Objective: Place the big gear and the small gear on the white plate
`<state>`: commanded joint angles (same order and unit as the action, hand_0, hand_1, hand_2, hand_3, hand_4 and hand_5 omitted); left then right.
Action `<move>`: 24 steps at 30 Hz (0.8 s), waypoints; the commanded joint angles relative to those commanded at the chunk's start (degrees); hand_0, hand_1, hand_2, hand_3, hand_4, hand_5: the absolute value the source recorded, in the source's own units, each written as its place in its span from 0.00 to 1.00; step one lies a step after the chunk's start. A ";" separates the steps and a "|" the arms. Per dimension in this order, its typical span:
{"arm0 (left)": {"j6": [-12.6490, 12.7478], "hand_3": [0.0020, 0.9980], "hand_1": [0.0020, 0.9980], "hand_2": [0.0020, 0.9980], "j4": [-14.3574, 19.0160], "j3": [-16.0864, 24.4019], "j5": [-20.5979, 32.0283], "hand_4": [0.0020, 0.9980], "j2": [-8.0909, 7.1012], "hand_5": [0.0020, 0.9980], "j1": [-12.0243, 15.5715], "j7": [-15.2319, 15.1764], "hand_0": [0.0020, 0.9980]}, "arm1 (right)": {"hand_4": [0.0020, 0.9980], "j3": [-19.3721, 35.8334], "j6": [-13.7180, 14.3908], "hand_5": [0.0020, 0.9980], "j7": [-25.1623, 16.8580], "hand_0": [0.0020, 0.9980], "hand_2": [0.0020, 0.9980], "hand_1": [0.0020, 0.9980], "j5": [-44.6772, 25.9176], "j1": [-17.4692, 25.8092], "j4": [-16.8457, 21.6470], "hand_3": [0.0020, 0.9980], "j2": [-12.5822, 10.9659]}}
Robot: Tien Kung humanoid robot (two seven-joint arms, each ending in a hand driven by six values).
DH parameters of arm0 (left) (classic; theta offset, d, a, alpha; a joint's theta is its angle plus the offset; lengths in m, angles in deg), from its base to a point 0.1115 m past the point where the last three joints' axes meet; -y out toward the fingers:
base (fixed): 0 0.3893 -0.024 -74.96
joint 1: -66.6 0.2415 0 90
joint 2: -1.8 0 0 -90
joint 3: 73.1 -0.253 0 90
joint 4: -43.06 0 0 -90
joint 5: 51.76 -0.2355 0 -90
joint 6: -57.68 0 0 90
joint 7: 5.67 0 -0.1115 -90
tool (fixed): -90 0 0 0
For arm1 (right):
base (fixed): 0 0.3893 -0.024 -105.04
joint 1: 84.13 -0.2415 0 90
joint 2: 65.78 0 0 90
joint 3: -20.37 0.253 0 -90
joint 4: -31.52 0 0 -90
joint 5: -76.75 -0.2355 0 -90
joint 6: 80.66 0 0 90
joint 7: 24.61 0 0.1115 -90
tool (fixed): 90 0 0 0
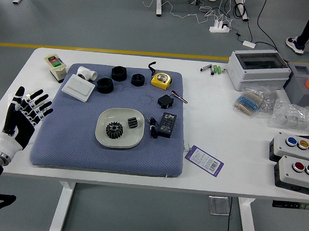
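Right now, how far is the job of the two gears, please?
It looks done: the big gear and the small gear both lie on the white plate. Nothing is in hand: the robot's left hand is open and empty over the table's left side, and the right one is out of view. No placing seems left.

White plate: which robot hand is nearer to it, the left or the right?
Left. The left robot hand, fingers spread, is to the left of the white plate, not touching it; the right robot hand is not in view.
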<state>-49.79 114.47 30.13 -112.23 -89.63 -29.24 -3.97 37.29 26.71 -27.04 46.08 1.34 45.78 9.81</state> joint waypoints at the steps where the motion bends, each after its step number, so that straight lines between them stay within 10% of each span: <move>1: 0.00 0.84 0.87 0.89 0.02 -0.02 -0.17 0.87 0.04 0.89 0.03 -0.03 0.84 | 0.79 -0.03 0.01 0.68 -0.01 0.69 0.72 0.69 0.01 0.02 0.01 0.56 0.00; 24: 1.86 0.92 0.88 0.92 0.20 -0.45 -1.22 0.88 0.52 0.93 -0.38 -3.38 0.85 | 0.79 1.20 0.13 0.68 -0.21 0.69 0.72 0.69 0.42 -0.57 0.02 0.56 -0.32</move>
<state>-47.93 114.67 29.69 -113.45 -89.11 -29.62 -7.35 38.49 26.85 -27.25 46.50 0.77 45.80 9.49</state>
